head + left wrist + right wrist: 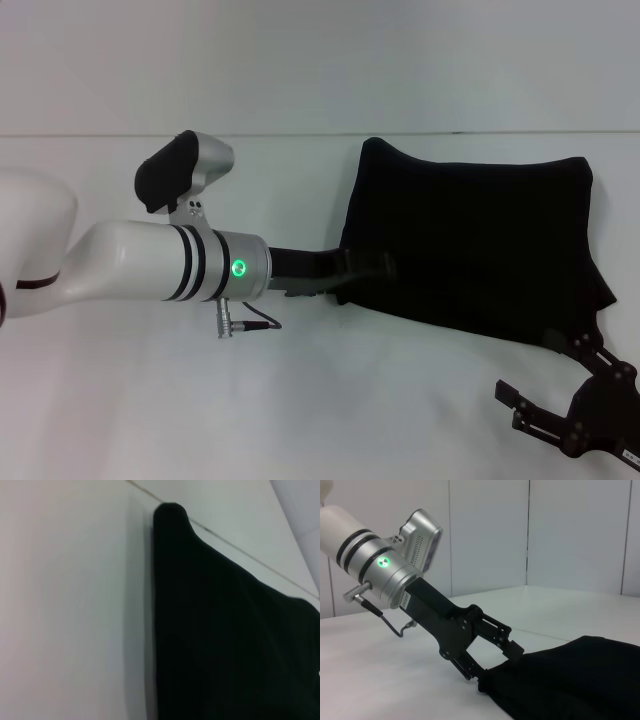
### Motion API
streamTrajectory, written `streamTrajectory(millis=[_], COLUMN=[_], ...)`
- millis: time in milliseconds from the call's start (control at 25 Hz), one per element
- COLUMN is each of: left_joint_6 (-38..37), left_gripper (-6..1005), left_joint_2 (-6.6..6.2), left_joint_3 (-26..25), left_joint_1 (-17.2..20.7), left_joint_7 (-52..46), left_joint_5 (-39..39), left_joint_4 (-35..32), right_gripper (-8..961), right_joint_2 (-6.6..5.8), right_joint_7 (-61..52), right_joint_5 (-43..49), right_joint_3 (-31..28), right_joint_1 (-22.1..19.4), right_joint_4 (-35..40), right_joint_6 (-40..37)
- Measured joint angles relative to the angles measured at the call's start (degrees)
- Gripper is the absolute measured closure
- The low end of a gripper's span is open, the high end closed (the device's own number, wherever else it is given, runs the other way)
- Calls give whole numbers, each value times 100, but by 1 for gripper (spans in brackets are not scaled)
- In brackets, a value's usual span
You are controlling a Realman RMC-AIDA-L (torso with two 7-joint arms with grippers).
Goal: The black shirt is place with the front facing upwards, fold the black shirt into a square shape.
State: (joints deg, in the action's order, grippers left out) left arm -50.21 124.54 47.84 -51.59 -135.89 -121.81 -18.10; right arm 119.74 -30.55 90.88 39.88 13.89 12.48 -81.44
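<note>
— What do we have nearest us?

— Our right pincer (545, 405), black and skeletal, sits low at the near right corner of the white desk (300, 400). We see its two fingers spread apart with nothing between them, just off the near right corner of the large soft black cloth shirt (470, 240).

— And our left arm?

— It reaches in from the left, white and silver with a green light on the wrist, held low and sloping down to the desk. Our left pincer (492, 662) meets the shirt's left near edge. From the right wrist view we see its fingers come down onto the cloth's edge, but they are not closed on it.

— Where does the shirt lie?

— On the right half of the desk, folded into a broad, roughly four-sided block, its far edge close to a seam in the desk top. In our left wrist view the shirt's (225, 630) rounded corner and straight folded side lie flat against the desk (70, 605).

— Anything in the way?

— Only our own left forearm, which covers part of the desk beside the shirt.
</note>
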Motion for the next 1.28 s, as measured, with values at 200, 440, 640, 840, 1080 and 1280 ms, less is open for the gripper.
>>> streamTrajectory(millis=[200, 440, 640, 840, 1080, 1280], left_joint_6=[2, 208, 263, 275, 269, 251], left_gripper=[95, 141, 254, 569, 800, 895], left_joint_2=[4, 15, 18, 18, 18, 18], left_joint_3=[142, 458, 444, 459, 454, 431], left_joint_1=[-13, -15, 19, 27, 27, 55], left_joint_7=[384, 458, 473, 475, 513, 555], left_joint_5=[86, 139, 168, 197, 212, 229], left_joint_4=[-12, 26, 23, 28, 20, 21], right_gripper=[6, 6, 6, 6, 6, 6], right_joint_2=[-4, -13, -13, -10, -6, -4], right_joint_7=[-4, -4, -4, -4, -4, -4], right_joint_5=[0, 0, 0, 0, 0, 0], right_joint_3=[2, -8, -6, -7, -8, -23], right_joint_1=[0, -11, -15, -10, 4, 11], right_joint_4=[1, 10, 21, 27, 33, 36], right_joint_6=[-7, -45, -57, -64, -65, -65])
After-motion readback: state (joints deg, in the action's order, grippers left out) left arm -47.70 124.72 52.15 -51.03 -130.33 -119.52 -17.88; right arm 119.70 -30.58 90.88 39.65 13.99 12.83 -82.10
